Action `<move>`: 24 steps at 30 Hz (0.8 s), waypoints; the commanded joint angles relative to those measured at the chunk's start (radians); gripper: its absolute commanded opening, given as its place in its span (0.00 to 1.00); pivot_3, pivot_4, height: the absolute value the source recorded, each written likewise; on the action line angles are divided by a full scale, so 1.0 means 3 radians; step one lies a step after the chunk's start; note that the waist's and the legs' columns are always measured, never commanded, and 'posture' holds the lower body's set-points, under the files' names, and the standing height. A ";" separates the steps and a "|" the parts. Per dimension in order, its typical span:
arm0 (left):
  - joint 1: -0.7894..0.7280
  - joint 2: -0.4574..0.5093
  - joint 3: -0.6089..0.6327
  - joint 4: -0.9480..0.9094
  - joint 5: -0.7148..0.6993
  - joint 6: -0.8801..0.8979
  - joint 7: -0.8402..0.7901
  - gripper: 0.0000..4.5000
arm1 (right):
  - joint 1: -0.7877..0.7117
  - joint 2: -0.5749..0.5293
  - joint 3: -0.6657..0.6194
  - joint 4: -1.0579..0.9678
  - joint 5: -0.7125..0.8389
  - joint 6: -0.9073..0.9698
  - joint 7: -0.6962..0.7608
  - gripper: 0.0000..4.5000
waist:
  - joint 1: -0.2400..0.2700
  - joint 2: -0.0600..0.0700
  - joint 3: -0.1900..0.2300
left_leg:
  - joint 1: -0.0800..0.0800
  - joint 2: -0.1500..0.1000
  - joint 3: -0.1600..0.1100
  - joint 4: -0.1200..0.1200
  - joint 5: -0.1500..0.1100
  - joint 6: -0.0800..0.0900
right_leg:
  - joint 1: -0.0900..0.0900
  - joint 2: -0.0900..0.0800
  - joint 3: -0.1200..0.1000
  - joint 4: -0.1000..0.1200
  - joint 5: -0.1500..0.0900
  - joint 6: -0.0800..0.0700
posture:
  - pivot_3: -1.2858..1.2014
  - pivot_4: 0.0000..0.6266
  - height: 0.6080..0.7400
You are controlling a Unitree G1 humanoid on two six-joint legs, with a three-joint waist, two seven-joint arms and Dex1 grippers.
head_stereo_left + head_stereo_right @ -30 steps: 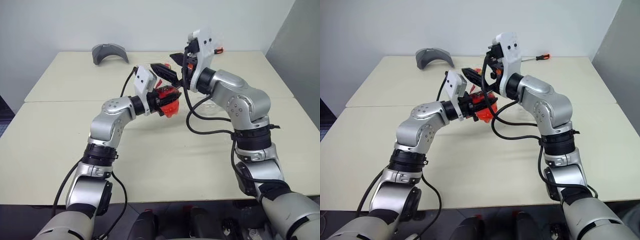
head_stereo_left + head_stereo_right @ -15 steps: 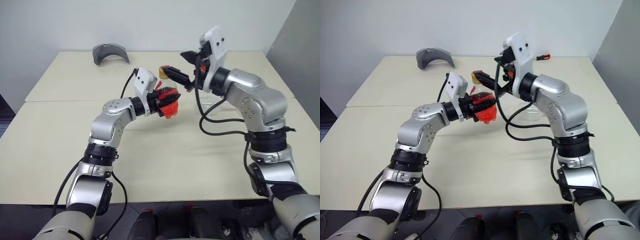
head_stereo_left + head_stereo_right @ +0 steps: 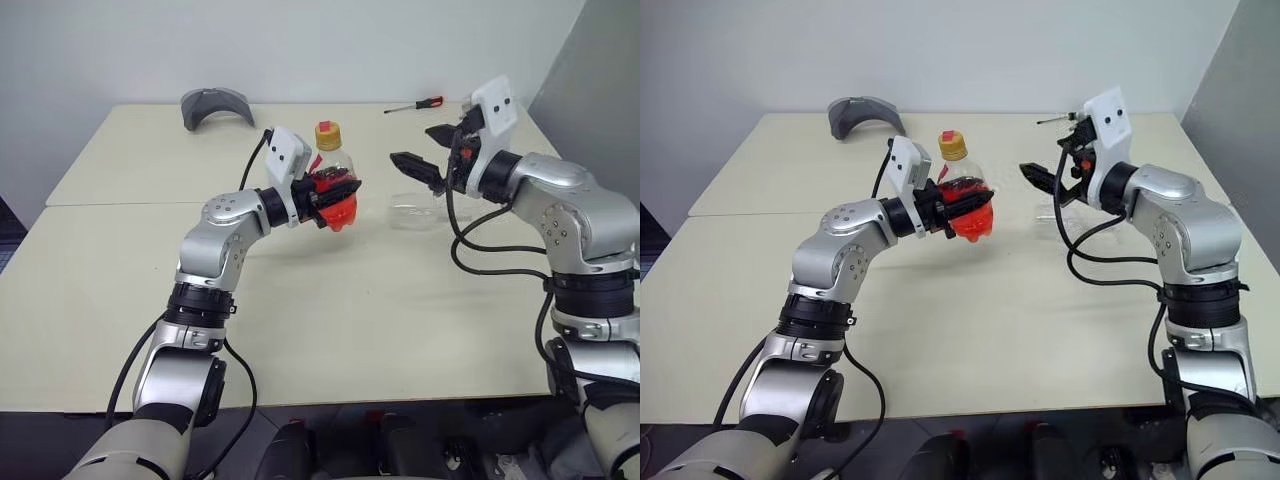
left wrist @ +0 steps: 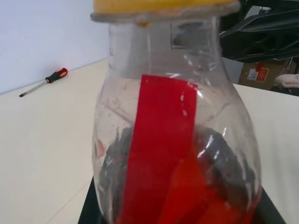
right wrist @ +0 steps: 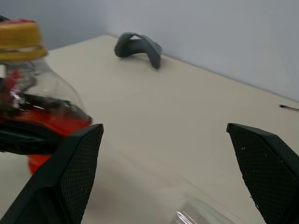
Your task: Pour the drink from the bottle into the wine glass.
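Left eye view: left gripper (image 3: pixel 335 190) is clenched on the bottle (image 3: pixel 334 180), held upright above the table (image 3: pixel 300 320), cap on, drink (image 3: pixel 342 212) pooled low. At its three o'clock lies the wine glass (image 3: pixel 415 212). Right gripper (image 3: pixel 425 155) hangs released, fingers (image 5: pixel 74 172) spread.

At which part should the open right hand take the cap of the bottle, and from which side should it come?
Grip the yellow cap by its round rim, coming level from the robot's right. The bottle stands upright in the left hand, which clamps only the body, so the cap is free above it.
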 commanded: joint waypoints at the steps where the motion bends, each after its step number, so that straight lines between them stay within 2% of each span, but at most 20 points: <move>1: -0.0103 0.0010 0.0067 -0.0128 -0.0014 -0.0080 -0.0013 0.28 | -0.0100 0.0173 -0.0038 -0.0206 0.0113 0.0015 -0.0075 1.00 | 0.0004 0.0000 0.0000 | 0.0000 0.0000 0.0000 0.0000 0.0000 0.0000 | 0.0000 0.0000 0.0000 0.0000 0.0000 0.0000 | 0.52 0.24 1.00; 8: -0.0096 0.0033 0.0064 -0.0128 -0.0012 -0.0070 -0.0032 0.28 | -0.0299 0.0539 0.0045 -0.0035 0.0036 -0.0018 -0.0246 1.00 | 0.0024 0.0000 0.0000 | 0.0000 -0.0002 -0.0002 0.0001 0.0001 -0.0001 | 0.0000 -0.0001 -0.0001 -0.0001 0.0000 0.0000 | 0.52 0.24 1.00; 24: -0.0075 0.0043 0.0056 -0.0105 0.0008 -0.0083 -0.0040 0.28 | -0.0451 0.0710 0.0129 0.0097 0.0053 -0.0090 -0.0144 1.00 | 0.0023 0.0000 0.0000 | 0.0000 -0.0003 -0.0002 0.0001 0.0001 -0.0001 | -0.0001 -0.0002 -0.0001 0.0000 0.0000 0.0000 | 0.52 0.24 1.00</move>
